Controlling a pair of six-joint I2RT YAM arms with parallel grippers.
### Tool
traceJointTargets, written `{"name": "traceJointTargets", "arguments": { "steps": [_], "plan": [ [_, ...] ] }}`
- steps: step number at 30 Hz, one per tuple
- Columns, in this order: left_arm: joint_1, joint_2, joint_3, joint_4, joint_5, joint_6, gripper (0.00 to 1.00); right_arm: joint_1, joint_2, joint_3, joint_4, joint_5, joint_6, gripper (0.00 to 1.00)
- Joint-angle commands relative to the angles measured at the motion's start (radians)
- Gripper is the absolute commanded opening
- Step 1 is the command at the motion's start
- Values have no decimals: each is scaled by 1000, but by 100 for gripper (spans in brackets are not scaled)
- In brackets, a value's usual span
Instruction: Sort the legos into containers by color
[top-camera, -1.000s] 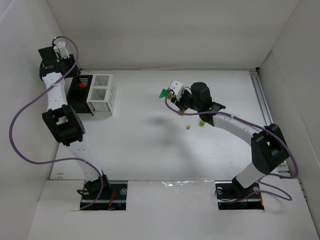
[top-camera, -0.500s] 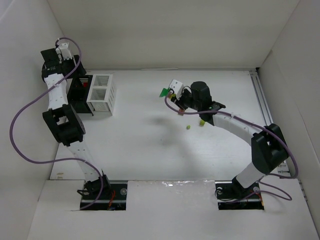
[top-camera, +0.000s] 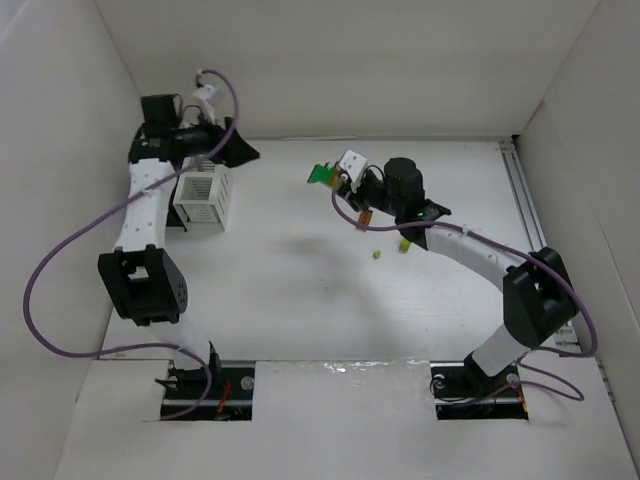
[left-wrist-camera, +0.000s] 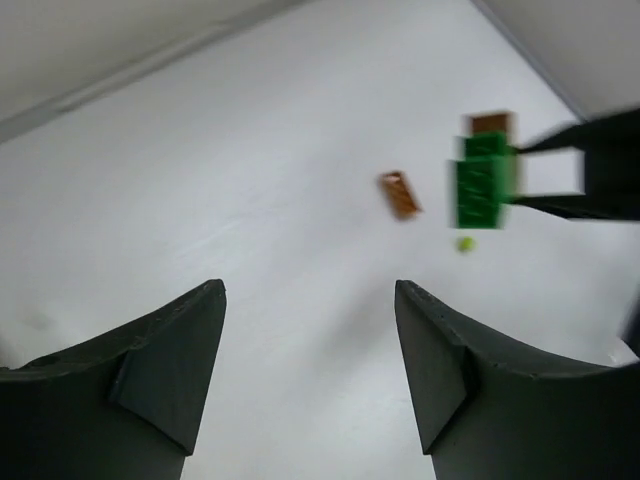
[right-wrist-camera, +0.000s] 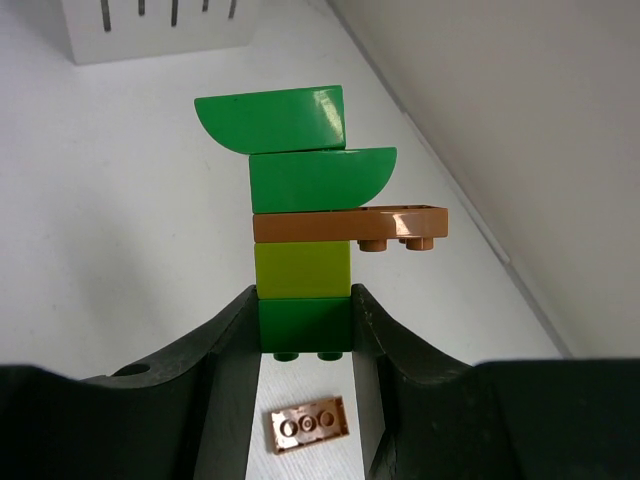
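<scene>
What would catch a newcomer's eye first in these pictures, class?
The right claw holds a tall stack of Lego bricks, green, orange and yellow-green, in the air over the far middle of the table. At far left, the left claw hangs open and empty near the white bin.

The top camera looks down on the whole table (top-camera: 290, 300). Both wrist cameras see the green lego stack (right-wrist-camera: 300, 190), the right one up close.

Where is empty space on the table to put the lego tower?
The bare middle of the white table, between the white slatted bin and the right gripper holding the stacked lego tower, is free; so is the near strip by the arm bases. Crowded: near that gripper, where loose orange and yellow-green bricks lie.
</scene>
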Motion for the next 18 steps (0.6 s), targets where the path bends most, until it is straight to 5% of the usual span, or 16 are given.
{"name": "traceJointTargets", "arguments": {
  "steps": [1,7,18],
  "plan": [
    [-120,-122,-124,26,92,9,65,21,-1,65,150,-43,27,0],
    [-181,-110,-179,203,205,-231,66,63,9,78,206,-32,17,0],
    [-227,-32,-135,240,316,-263,69,105,-1,69,216,-32,-1,0]
  ]
}}
